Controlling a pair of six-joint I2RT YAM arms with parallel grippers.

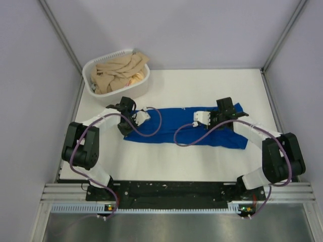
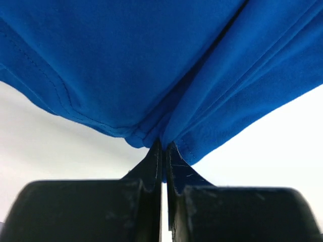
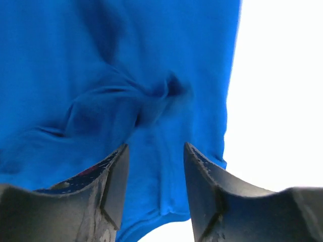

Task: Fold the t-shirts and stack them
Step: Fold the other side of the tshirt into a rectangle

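A royal-blue t-shirt point(image 1: 186, 132) lies across the middle of the table as a long, narrow folded strip. My left gripper point(image 1: 130, 123) is at its left end. In the left wrist view that gripper point(image 2: 164, 146) is shut, with a bunched hem of the t-shirt point(image 2: 151, 60) pinched between its tips. My right gripper point(image 1: 224, 122) is over the strip's right end. In the right wrist view it point(image 3: 155, 151) stands open, and the wrinkled t-shirt point(image 3: 126, 75) shows below the gap between its fingers. No print shows on the cloth.
A white laundry basket point(image 1: 137, 88) stands at the back left and holds crumpled beige cloth point(image 1: 116, 70). White table surface point(image 1: 202, 85) lies behind and in front of the shirt. Grey walls close in both sides and the back.
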